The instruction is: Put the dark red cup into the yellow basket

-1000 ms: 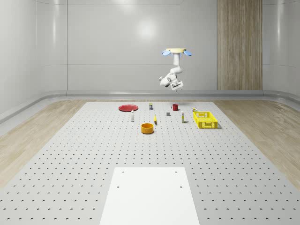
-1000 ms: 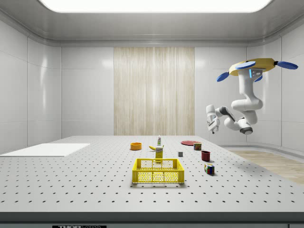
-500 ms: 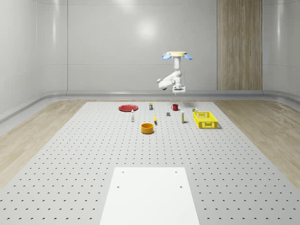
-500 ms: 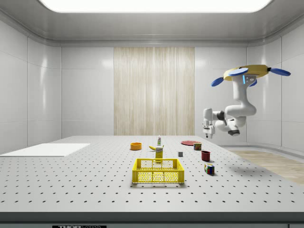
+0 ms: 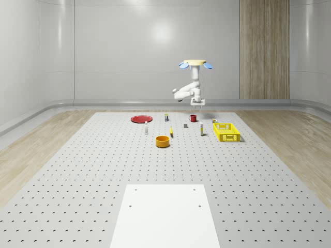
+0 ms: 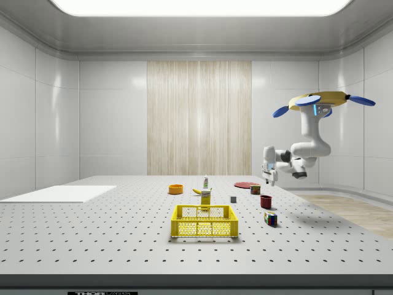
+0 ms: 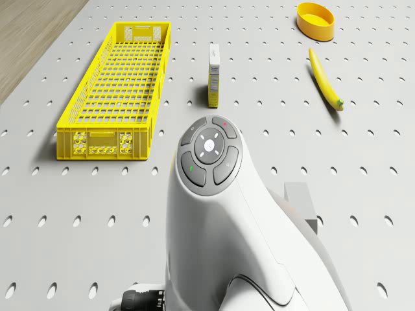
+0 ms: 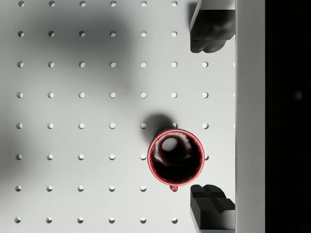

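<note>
My gripper (image 8: 210, 116) pointed straight down with its fingers (image 8: 210, 29) wide apart and holding nothing. It hung above the cup (image 8: 175, 158), which stood upright on the table (image 5: 103, 170) near the far edge. The basket (image 5: 226, 132) was well apart from the cup, at the whole-scene view's right. The drone (image 6: 319, 101) hovered high above the far table edge.
</note>
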Controlling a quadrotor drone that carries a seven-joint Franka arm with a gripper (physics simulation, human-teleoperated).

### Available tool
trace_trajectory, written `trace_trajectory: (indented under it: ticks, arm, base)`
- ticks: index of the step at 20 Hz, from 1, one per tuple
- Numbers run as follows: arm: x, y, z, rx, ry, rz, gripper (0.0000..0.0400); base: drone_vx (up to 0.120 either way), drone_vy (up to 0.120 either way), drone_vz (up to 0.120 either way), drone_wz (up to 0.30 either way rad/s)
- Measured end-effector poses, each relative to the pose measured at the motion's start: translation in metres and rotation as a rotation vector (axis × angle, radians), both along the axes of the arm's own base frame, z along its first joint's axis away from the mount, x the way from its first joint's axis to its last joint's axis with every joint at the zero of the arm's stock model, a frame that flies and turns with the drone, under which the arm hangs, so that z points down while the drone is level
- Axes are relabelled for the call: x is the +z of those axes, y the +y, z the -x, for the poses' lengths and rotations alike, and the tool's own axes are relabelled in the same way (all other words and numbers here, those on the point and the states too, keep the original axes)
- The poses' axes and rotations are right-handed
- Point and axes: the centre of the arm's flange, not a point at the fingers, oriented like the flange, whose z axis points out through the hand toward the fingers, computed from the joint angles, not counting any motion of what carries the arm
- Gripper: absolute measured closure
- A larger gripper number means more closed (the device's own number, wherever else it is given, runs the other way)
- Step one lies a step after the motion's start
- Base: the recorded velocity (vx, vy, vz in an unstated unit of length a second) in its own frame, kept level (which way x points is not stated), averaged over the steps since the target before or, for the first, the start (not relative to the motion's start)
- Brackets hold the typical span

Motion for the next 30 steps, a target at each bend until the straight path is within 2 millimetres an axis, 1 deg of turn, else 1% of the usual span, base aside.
trace_trajectory:
  ticks: [11,13,15,18,22,30]
  arm:
    - [0.0,-0.001,0.0,0.0,0.0,0.008,0.0]
    - [0.0,-0.001,0.0,0.0,0.0,0.008,0.0]
    - [0.0,-0.001,0.0,0.0,0.0,0.008,0.0]
    - [0.003,-0.001,0.0,0.0,0.0,0.009,0.0]
    - [0.014,-0.001,-0.002,0.0,0.0,0.009,0.0]
    - [0.022,0.002,-0.02,0.0,0.0,0.009,0.0]
  base:
    - [0.0,0.0,-0.12,0.0]
    - [0.0,-0.12,-0.12,0.0]
    - [0.0,-0.02,-0.12,0.0]
    - [0.0,0.0,0.0,0.0]
    - [0.0,0.0,0.0,0.0]
    - [0.0,0.0,0.0,0.0]
